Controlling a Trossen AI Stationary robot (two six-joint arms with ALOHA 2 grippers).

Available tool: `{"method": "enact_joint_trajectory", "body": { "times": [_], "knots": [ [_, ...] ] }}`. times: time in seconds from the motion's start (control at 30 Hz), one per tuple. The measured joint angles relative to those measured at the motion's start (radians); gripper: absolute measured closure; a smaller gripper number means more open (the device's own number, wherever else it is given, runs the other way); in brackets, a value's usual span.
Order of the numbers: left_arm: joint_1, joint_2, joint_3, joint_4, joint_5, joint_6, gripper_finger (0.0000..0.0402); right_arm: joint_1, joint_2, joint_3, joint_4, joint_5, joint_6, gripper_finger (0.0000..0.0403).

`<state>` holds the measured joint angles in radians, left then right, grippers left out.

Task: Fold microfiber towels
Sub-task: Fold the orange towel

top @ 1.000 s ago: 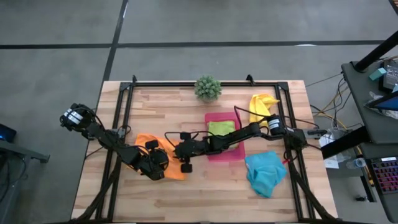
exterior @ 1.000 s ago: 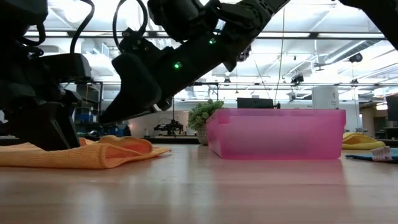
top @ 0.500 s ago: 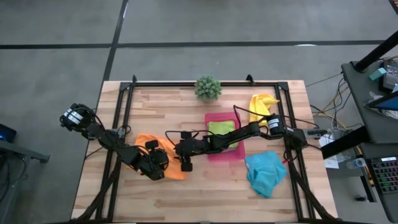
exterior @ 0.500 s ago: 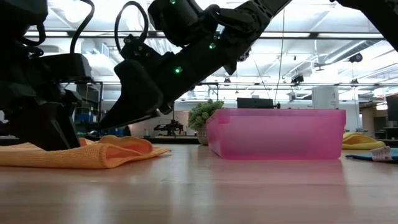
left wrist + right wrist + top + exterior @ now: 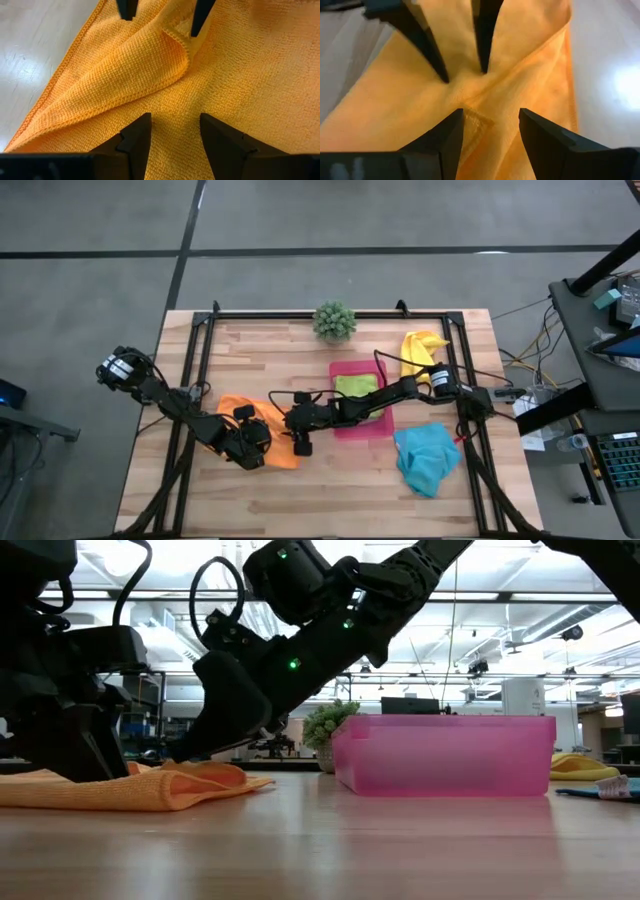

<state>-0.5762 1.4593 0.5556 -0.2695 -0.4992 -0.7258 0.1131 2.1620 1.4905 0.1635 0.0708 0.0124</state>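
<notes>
Orange microfiber towel [image 5: 232, 411] spread with one fold on counter [image 5: 330, 490], left of pink tray [image 5: 360, 427].
Left end effector [image 5: 171, 127] and right end effector [image 5: 490, 120] both poised over orange cloth, fingers parted, nothing gripped; lime green towel [image 5: 355, 385] inside tray, yellow towel [image 5: 420, 348] and turquoise towel [image 5: 425, 455] at right.

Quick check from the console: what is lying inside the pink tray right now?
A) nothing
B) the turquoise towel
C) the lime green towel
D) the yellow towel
C: the high view shows the lime green towel inside the pink tray.
</notes>
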Motion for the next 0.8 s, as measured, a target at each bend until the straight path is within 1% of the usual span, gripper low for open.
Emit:
{"method": "enact_joint_trajectory", "body": {
  "times": [0.1,0.17,0.3,0.53,0.8],
  "knots": [
    [0.000,0.000,0.000,0.000,0.000,0.000,0.0246,0.004,0.005,-0.010,0.005,-0.060,0.001,0.0226],
    [0.000,0.000,0.000,0.000,0.000,0.000,0.0246,0.013,0.017,-0.010,0.007,-0.080,0.005,0.0229],
    [-0.001,0.000,0.000,0.000,0.000,0.000,0.0246,0.031,0.046,-0.010,0.019,-0.078,-0.007,0.0235],
    [-0.001,0.000,0.000,0.000,0.000,0.000,0.0246,0.035,0.033,-0.010,0.022,-0.071,-0.011,0.0249],
    [0.000,0.000,0.000,0.000,0.000,0.000,0.0246,0.031,0.021,0.030,0.026,-0.069,-0.043,0.0259]
  ]
}}
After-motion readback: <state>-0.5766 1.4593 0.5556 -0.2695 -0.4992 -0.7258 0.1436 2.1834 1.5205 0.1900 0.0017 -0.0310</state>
